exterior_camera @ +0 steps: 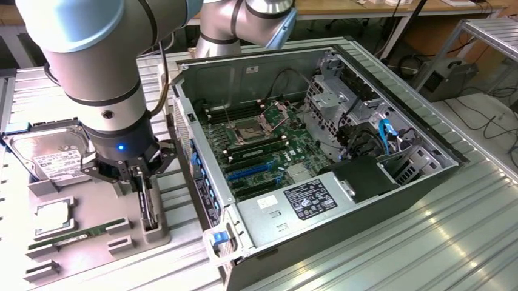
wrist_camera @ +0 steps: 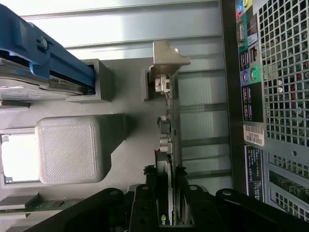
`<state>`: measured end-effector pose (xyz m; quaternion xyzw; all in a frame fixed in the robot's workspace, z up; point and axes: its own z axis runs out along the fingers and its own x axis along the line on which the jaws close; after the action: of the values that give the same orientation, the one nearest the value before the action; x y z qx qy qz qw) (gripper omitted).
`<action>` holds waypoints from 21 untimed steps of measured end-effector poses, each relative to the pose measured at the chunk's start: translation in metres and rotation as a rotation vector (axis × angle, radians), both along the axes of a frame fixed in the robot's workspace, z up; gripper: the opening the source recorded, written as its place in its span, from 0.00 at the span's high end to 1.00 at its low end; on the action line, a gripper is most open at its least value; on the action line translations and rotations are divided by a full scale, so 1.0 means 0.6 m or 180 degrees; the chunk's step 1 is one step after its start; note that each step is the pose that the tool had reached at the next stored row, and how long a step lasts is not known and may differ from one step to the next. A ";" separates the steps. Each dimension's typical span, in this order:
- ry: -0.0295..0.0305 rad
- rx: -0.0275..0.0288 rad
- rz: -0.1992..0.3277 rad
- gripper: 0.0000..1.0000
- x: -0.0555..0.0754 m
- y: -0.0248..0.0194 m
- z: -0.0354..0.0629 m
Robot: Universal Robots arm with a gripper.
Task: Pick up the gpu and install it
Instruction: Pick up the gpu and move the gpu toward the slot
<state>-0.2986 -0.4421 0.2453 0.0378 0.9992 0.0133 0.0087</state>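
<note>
One card is at issue in the exterior view: the gpu (exterior_camera: pixel 147 206) stands on edge in a slot of the grey fixture tray (exterior_camera: pixel 97 242), at the exterior view's left of the open computer case (exterior_camera: pixel 324 151), not yet installed. The arm (exterior_camera: pixel 105 91) hangs near-vertical over it, with the hand (exterior_camera: pixel 136 176) pointing straight down onto the card's upper edge. A hard drive (exterior_camera: pixel 48 154) lies further left on the same tray, which sits on the bench (exterior_camera: pixel 453 242).

In the wrist view, the gpu (wrist_camera: pixel 166 140) shows edge-on as a thin strip, its metal bracket (wrist_camera: pixel 166 58) at the far end. The hand (wrist_camera: pixel 165 193) appears to pinch the board, one of its fingers (wrist_camera: pixel 147 193) pressed to each face, away from the bracket.

Judgement: the card is light and stiff but fragile. Hold belongs on the board's flat faces near the top edge, clear of fan and connector. Any twist while it sits in the slot risks binding or damage.
</note>
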 end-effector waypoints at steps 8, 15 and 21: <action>0.0000 0.0002 0.0132 0.74 0.000 0.0000 0.000; 0.0000 0.0004 0.0194 0.74 0.000 0.0000 0.009; 0.0000 0.0005 0.0197 0.74 0.000 0.0000 0.033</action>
<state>-0.2986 -0.4421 0.2650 0.0070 0.9998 0.0143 0.0083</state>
